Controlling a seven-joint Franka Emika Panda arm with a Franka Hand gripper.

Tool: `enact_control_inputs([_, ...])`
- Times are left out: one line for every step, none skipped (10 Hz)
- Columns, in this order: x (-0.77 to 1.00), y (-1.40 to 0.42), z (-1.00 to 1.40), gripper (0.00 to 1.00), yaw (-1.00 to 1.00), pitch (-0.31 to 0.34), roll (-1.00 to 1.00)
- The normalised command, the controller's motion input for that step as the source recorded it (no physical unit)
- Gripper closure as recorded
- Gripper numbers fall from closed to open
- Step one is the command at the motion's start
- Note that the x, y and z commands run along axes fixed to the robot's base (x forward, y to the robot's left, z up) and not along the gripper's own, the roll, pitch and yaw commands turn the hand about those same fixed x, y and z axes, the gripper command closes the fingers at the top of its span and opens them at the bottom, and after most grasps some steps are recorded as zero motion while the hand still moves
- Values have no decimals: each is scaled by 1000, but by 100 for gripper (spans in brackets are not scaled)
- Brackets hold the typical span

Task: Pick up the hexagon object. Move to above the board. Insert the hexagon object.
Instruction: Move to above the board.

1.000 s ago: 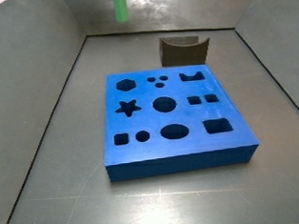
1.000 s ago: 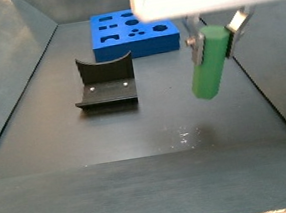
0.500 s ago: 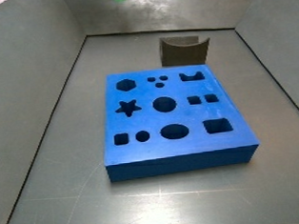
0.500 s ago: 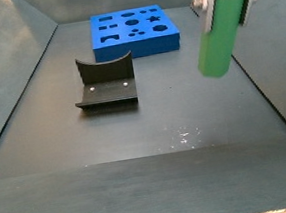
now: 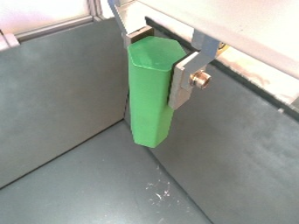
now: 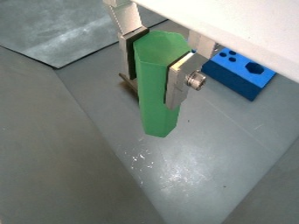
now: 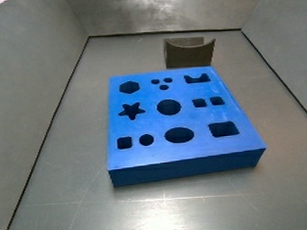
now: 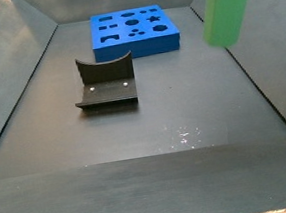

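My gripper [image 5: 158,59] is shut on the hexagon object [image 5: 149,96], a light green six-sided rod that hangs upright from between the fingers in both wrist views [image 6: 158,105]. It is held high above the floor. In a side view the rod [image 8: 232,4] is at the upper right, with the gripper mostly cut off by the picture's edge. The board [image 7: 159,158], a thick blue block with dark cut-out holes, lies flat on the floor. It is also far back in a side view [image 8: 164,41] and behind the rod in a wrist view [image 6: 239,73].
The fixture [image 8: 104,84], a dark brown bracket, stands on the floor between the board and the near edge; it also shows behind the board [image 7: 188,50]. Grey walls enclose the floor on all sides.
The gripper has risen with the rod. The rod has left the top of one side view and has moved up and to the right in the other.
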Motion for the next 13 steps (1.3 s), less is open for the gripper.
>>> enact_control_inputs([149,-1000,161,100,-665,247,-140])
enact_control_inputs([152,-1000,149,100,-629,232,-134])
enact_control_inputs([149,-1000,156,100,-440,173,-121])
enact_control_inputs([151,-1000,156,100,-229,96,-119])
enact_control_inputs([152,-1000,157,100,-107,71,-95])
enact_control_inputs([153,-1000,160,100,-42,54,-65])
enact_control_inputs([153,-1000,164,100,-22,44,-30])
enact_control_inputs([153,-1000,166,100,-8,40,-23])
enact_control_inputs([154,-1000,168,100,-6,45,-12])
enact_control_inputs([157,-1000,173,100,1,57,-5])
enact_control_inputs([159,-1000,174,100,7,59,-10])
enact_control_inputs([167,-1000,178,100,5,73,-20])
enact_control_inputs([174,-1000,180,100,6,90,-8])
